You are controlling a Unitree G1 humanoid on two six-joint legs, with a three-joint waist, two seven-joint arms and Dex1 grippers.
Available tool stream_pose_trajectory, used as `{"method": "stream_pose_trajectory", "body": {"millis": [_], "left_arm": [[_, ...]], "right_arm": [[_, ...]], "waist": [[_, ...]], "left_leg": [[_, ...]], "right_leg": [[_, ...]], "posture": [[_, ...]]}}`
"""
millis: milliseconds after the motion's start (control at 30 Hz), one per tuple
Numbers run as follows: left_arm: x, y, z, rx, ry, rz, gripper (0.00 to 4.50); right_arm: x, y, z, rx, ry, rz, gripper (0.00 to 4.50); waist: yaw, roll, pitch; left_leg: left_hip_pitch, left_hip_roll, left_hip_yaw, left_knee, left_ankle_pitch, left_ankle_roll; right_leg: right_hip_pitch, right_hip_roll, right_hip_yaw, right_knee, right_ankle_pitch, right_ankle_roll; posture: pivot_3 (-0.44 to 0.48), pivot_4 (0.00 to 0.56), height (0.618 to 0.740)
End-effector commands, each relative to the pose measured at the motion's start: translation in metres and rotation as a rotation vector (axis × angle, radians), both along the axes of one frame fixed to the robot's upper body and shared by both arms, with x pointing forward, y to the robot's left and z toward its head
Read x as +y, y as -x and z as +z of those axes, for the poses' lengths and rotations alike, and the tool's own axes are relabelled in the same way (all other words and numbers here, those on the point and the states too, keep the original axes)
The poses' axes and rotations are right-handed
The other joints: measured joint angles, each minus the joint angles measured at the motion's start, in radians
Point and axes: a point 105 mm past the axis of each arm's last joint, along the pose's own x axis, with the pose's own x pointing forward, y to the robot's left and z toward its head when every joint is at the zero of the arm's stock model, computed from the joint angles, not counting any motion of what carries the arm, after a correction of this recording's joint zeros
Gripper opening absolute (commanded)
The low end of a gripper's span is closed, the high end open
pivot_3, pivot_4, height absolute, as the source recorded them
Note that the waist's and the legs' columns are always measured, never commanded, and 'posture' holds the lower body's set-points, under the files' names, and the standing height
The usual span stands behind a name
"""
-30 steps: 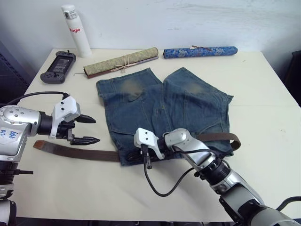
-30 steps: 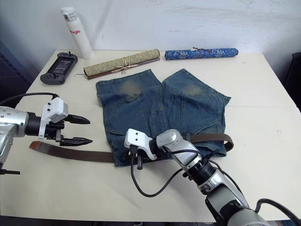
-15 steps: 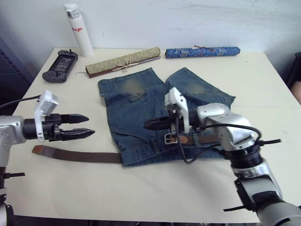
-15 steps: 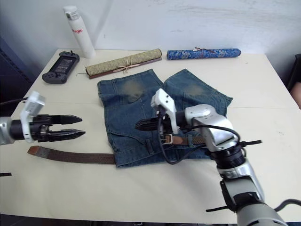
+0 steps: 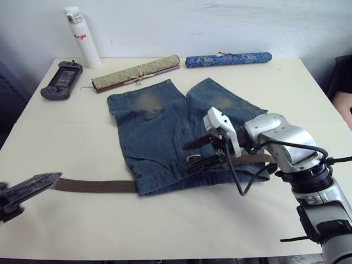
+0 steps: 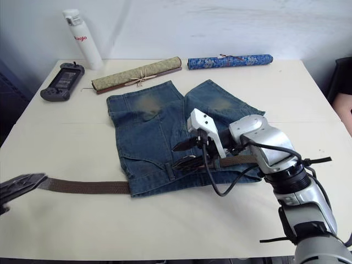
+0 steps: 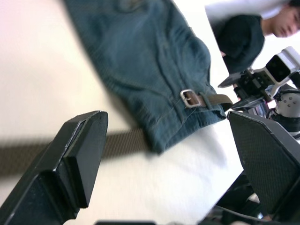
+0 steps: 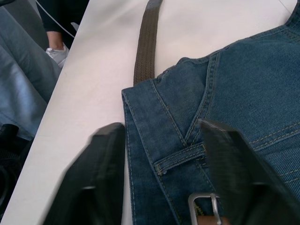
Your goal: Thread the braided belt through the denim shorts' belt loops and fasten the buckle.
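I see my right gripper spread open above the faded denim shorts, just beside the silver rectangular buckle. The woven brown braided belt lies flat leftward on the table toward my left gripper, also open and empty.

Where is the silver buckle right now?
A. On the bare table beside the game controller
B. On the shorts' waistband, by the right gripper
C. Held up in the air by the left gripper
B: the buckle lies on the shorts at the waistband, just below the right gripper.
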Motion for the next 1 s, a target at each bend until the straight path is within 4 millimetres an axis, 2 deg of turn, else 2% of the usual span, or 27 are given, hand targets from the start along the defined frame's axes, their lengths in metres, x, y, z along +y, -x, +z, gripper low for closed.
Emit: {"method": "stream_pose_trajectory", "body": {"millis": [33,100,200,367,533,667,833,1000], "left_arm": [[0.013,0.018,-0.018,0.071,0.026,0.168,4.50],[0.015,0.025,-0.036,0.129,0.038,0.260,4.50],[0.018,0.023,-0.055,0.175,0.143,0.428,4.50],[-0.002,0.009,-0.079,0.230,0.261,0.541,4.50],[-0.005,-0.005,-0.097,0.276,0.312,0.648,4.50],[-0.013,-0.016,-0.100,0.277,0.343,0.638,4.50],[-0.034,-0.044,-0.100,0.281,0.393,0.609,4.50],[-0.041,-0.060,-0.104,0.314,0.442,0.643,4.50]], "right_arm": [[0.008,0.000,0.015,-0.062,-0.033,0.066,4.41],[0.011,-0.003,0.015,-0.070,-0.038,0.072,4.41],[0.013,-0.004,0.013,-0.076,-0.036,0.083,4.41],[0.014,-0.005,0.012,-0.094,-0.034,0.078,4.41],[0.011,-0.008,0.016,-0.119,-0.036,0.047,4.41],[0.009,-0.010,0.017,-0.130,-0.035,0.033,4.41],[0.008,-0.013,0.020,-0.149,-0.035,0.011,4.41],[0.007,-0.015,0.023,-0.166,-0.036,-0.009,4.41]], "waist": [[0.003,0.001,0.000],[0.000,0.001,0.001],[0.001,-0.002,-0.001],[0.010,-0.001,0.000],[0.017,-0.001,-0.001],[0.025,0.001,0.000],[0.049,0.002,0.001],[0.055,0.002,0.000]], "left_leg": [[0.000,0.000,0.000,0.000,0.000,0.000],[0.001,-0.001,0.001,0.000,-0.002,0.001],[0.001,-0.001,0.000,0.000,-0.003,0.001],[0.001,-0.001,0.001,0.000,-0.004,0.001],[0.001,-0.001,0.001,0.000,-0.004,0.001],[0.001,-0.001,0.001,0.000,-0.003,0.000],[0.002,-0.001,0.001,0.001,-0.002,0.000],[0.002,-0.002,0.001,0.001,-0.002,0.001]], "right_leg": [[0.000,0.000,0.000,0.000,0.000,0.000],[0.001,-0.001,0.002,0.000,0.000,0.000],[0.000,-0.001,0.002,0.000,0.000,0.000],[0.000,-0.002,0.003,0.000,0.000,0.000],[0.000,-0.001,0.003,0.000,0.000,0.000],[0.001,-0.001,0.003,0.000,0.000,0.000],[0.002,-0.002,0.001,0.000,0.000,0.000],[0.003,-0.002,0.001,-0.001,0.000,0.001]], "posture": [[0.000,0.150,0.686],[0.000,0.150,0.686],[0.000,0.150,0.686],[0.000,0.150,0.686],[0.000,0.150,0.686],[0.000,0.150,0.686],[0.000,0.150,0.686],[0.000,0.150,0.686]]}}
